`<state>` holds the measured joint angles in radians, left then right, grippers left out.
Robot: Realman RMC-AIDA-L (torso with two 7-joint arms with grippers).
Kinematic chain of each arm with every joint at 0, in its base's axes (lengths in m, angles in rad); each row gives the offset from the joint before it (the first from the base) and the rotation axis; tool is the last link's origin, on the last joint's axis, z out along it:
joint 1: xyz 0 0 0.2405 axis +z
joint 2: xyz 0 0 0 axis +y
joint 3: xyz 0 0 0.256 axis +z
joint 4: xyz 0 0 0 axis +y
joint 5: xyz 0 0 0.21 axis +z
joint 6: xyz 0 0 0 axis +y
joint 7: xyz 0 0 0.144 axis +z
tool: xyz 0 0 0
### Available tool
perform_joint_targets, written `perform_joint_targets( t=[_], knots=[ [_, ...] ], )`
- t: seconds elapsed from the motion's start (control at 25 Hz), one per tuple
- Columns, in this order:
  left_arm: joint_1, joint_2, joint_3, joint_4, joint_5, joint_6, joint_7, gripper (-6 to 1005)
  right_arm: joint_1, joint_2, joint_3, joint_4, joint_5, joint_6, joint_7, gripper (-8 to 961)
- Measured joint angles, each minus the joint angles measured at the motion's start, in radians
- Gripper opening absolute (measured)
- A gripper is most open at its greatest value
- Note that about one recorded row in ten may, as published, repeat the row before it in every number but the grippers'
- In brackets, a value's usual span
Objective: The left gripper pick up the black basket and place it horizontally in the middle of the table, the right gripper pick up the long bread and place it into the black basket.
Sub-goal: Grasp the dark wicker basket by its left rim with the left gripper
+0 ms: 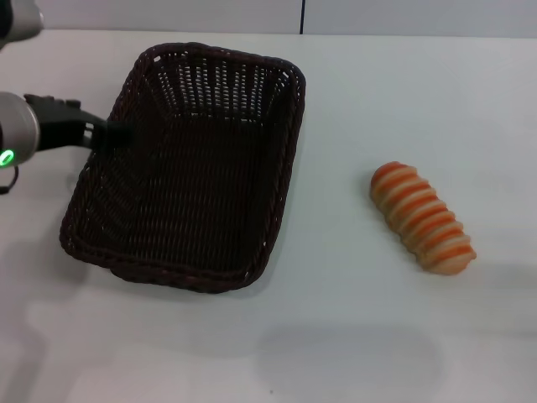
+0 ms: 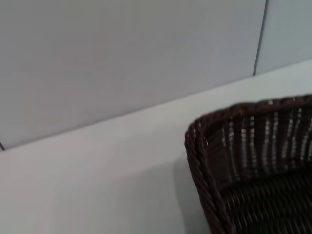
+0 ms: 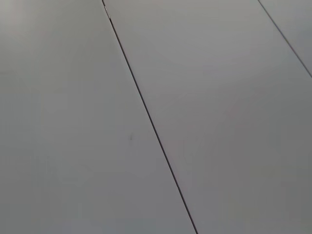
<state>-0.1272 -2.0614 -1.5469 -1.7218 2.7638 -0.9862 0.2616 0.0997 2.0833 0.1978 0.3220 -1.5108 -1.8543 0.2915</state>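
The black basket (image 1: 189, 176) sits on the white table (image 1: 352, 336), left of centre, with its long side running away from me. Its braided corner also shows in the left wrist view (image 2: 243, 161). My left gripper (image 1: 117, 133) reaches in from the left edge and meets the basket's left rim, where its black tip merges with the dark weave. The long bread (image 1: 423, 217), cream with orange stripes, lies slantwise on the table to the right of the basket, well apart from it. My right gripper is out of view; its wrist view shows only grey panels.
A grey wall (image 1: 403, 15) with a vertical seam runs behind the table's far edge. The silver-grey left arm with its green light (image 1: 8, 157) comes in at the left edge. Bare tabletop lies between the basket and the bread.
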Motion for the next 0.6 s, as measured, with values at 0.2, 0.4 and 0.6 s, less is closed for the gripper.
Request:
perform_joint_targets(
  t=[0.2, 0.4, 0.6],
  knots=[
    [-0.042, 0.001, -0.008, 0.069, 0.003, -0.024, 0.0, 800, 0.004, 0.0, -0.007, 0.005, -0.001, 0.0, 0.0, 838],
    [-0.053, 0.0, -0.01, 0.085, 0.01, -0.044, 0.003, 798, 0.007, -0.001, -0.013, 0.005, -0.002, -0.001, 0.0, 838],
    [-0.074, 0.0, -0.018, 0.091, 0.018, -0.089, 0.017, 788, 0.007, -0.002, -0.013, 0.005, -0.002, -0.01, 0.0, 838]
  ],
)
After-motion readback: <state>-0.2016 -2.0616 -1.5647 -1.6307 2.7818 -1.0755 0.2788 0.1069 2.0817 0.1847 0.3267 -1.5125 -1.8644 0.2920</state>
